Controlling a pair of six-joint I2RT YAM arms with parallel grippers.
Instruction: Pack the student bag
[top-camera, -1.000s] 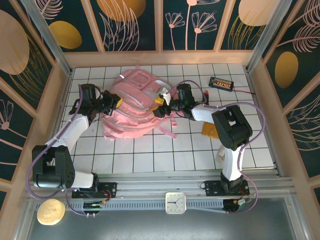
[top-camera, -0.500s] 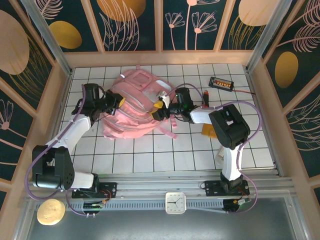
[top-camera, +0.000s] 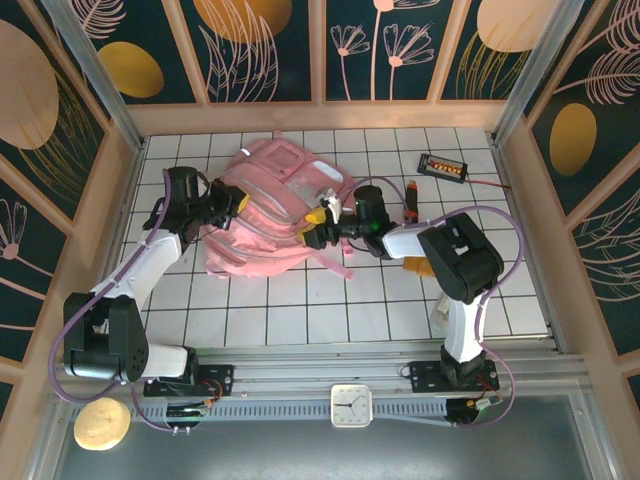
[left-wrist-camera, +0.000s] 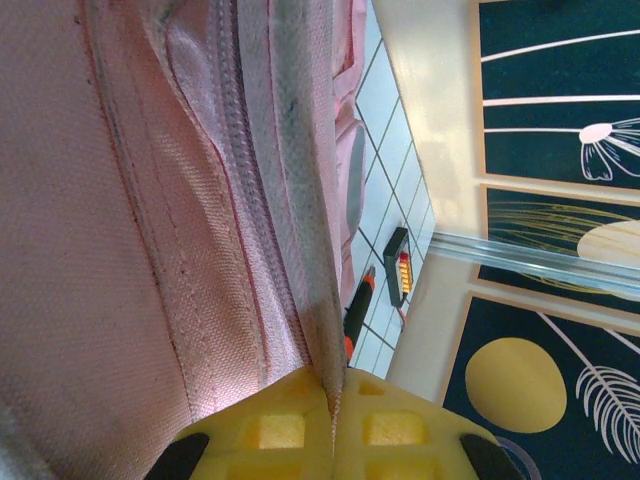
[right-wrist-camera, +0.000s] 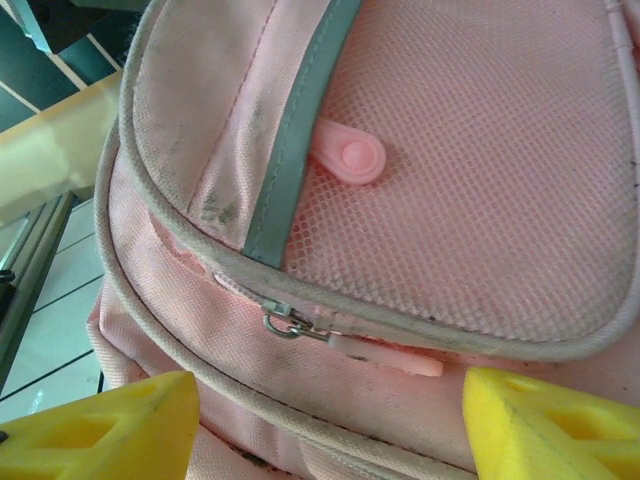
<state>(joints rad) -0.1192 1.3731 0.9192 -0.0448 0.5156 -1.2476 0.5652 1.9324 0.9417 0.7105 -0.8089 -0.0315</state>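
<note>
White square tiles with thin dark grid lines cover the table we work at. It is boxed in by pale wooden frames holding dark panels printed with gold discs and line-drawn leaves and flowers. Along the near edge we see a metal rail carrying both arm bases, with a small white clock just on the near side of it and a round beige lump at the near left corner. Toward the far right of the tiles lies a small black device with an orange-lit face. A dark pen-like stick lies near it, and a tan piece shows from under our right arm.

The student bag lies on the far left-centre of the table, between our two grippers. Our left gripper is at the bag's left side. From its wrist camera, its yellow fingers are pressed together with a pink seam beside a zip pinched between them. Our right gripper is at the bag's right side, jaws standing wide apart and holding nothing. From its wrist camera, its fingers flank a pink zip pull below a mesh pocket crossed by a grey strip. We cannot tell whether they touch the fabric.
</note>
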